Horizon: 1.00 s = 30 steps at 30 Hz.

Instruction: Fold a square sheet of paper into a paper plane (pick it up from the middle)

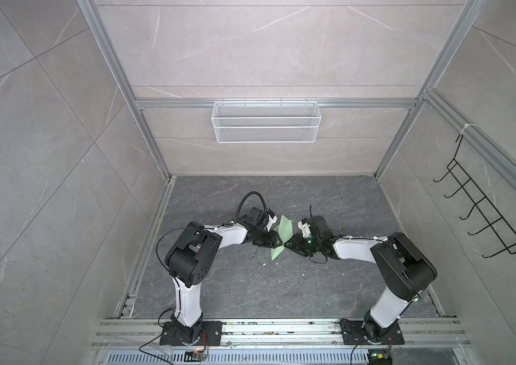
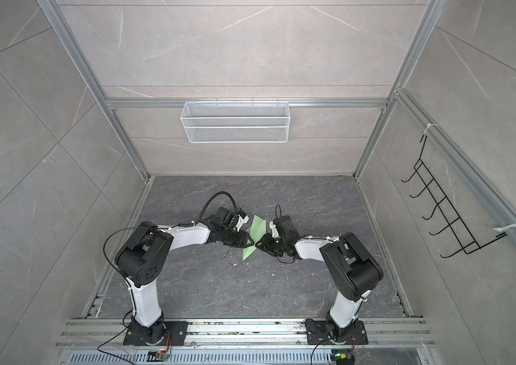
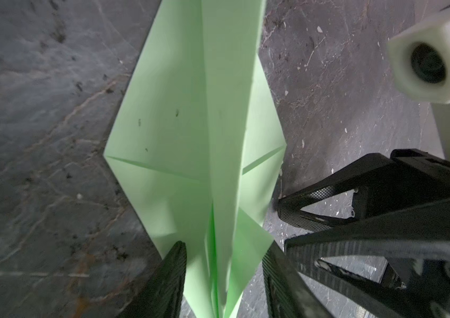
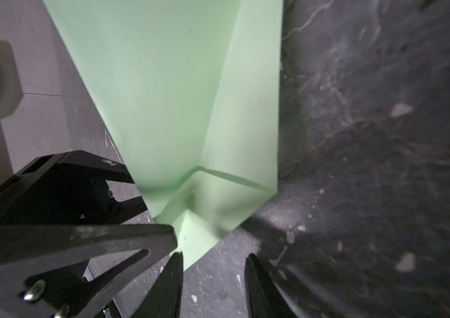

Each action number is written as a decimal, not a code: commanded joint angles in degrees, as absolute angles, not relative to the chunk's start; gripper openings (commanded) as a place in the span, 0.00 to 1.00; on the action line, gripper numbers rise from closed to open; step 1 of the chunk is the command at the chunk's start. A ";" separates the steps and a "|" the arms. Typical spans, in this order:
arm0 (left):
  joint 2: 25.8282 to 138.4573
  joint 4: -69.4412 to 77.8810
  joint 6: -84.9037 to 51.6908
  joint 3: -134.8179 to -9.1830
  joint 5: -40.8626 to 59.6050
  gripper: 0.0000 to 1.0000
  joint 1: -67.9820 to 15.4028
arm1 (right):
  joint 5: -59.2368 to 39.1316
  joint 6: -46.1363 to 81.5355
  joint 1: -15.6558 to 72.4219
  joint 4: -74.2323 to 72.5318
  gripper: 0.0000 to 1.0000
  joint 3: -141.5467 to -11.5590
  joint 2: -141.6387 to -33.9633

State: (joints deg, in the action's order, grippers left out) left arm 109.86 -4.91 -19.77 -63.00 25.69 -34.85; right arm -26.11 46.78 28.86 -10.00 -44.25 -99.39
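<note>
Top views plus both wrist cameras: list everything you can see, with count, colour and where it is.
paper plane: one, pale green, part-folded, mid-table between the two grippers
mesh basket: one, white, hung on the back wall rail
hook rack: one, black wire, on the right wall
table: one, dark grey marbled, scattered white specks
left gripper: one, black, fingers either side of the paper plane
right gripper: one, black, fingers apart, the paper plane's corner between them

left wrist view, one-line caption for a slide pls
Left gripper straddling the half-folded green paper plane over the dark tabletop, right gripper alongside.
</note>
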 commanded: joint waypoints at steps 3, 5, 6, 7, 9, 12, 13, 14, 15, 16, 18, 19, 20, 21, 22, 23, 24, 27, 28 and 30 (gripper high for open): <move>109.95 -4.27 -20.78 -63.79 23.75 0.37 -34.91 | -26.53 47.33 29.24 -8.35 0.38 -45.88 -100.63; 110.04 -2.94 -22.39 -63.31 24.12 0.32 -34.93 | -27.05 47.75 29.61 -8.34 0.38 -46.05 -100.94; 110.13 -2.26 -23.23 -62.98 24.50 0.29 -34.85 | -27.30 48.18 29.93 -8.48 0.38 -46.11 -101.13; 110.29 -1.96 -23.86 -62.85 24.76 0.27 -34.81 | -27.42 48.54 30.16 -8.80 0.37 -46.14 -101.44; 110.43 -1.32 -25.39 -62.29 24.66 0.21 -34.65 | -27.88 49.75 30.87 -9.84 0.37 -46.10 -102.30; 110.15 -0.04 -26.89 -61.06 24.25 0.18 -34.14 | -28.20 50.78 31.88 -10.61 0.37 -46.81 -103.76; 110.13 0.04 -27.27 -60.89 24.28 0.17 -33.88 | -28.54 51.01 32.18 -10.89 0.36 -46.99 -104.20; 110.13 0.35 -27.90 -60.52 24.41 0.16 -33.68 | -28.69 51.16 32.36 -10.75 0.36 -47.34 -104.66; 110.13 0.66 -28.48 -60.17 24.43 0.16 -33.44 | -28.79 51.28 32.59 -10.72 0.35 -47.56 -105.05; 110.11 1.13 -28.82 -59.83 24.53 0.16 -33.33 | -28.91 51.39 32.73 -10.88 0.34 -47.76 -105.33; 110.21 1.75 -29.81 -59.34 24.57 0.15 -33.09 | -29.31 51.92 33.17 -10.78 0.32 -48.38 -106.18; 110.30 1.91 -30.48 -59.22 24.61 0.15 -32.95 | -29.30 52.18 33.35 -10.52 0.31 -48.72 -106.55; 110.39 2.51 -31.21 -58.91 24.85 0.14 -32.69 | -29.26 52.48 33.64 -10.09 0.29 -49.19 -106.91; 110.38 3.08 -31.83 -58.54 24.73 0.14 -32.56 | -29.19 52.68 33.90 -9.50 0.27 -49.62 -107.26; 110.39 3.49 -32.50 -58.24 24.83 0.13 -32.38 | -28.90 52.74 34.08 -8.86 0.26 -49.95 -107.47; 110.34 4.21 -33.16 -57.89 25.09 0.13 -32.25 | -28.56 52.81 34.25 -8.03 0.25 -50.24 -107.74; 110.30 4.55 -33.68 -57.75 25.05 0.12 -32.09 | -28.40 52.72 34.40 -7.12 0.24 -50.58 -107.88; 110.56 5.05 -34.49 -57.66 25.32 0.11 -32.08 | -28.06 52.23 34.74 -4.70 0.21 -51.49 -108.02; 110.65 5.02 -34.63 -57.70 25.38 0.11 -32.08 | -27.72 52.02 34.90 -3.62 0.20 -51.87 -108.04; 110.69 5.01 -34.83 -57.53 25.23 0.10 -32.03 | -27.05 51.59 35.16 -1.84 0.18 -52.48 -108.02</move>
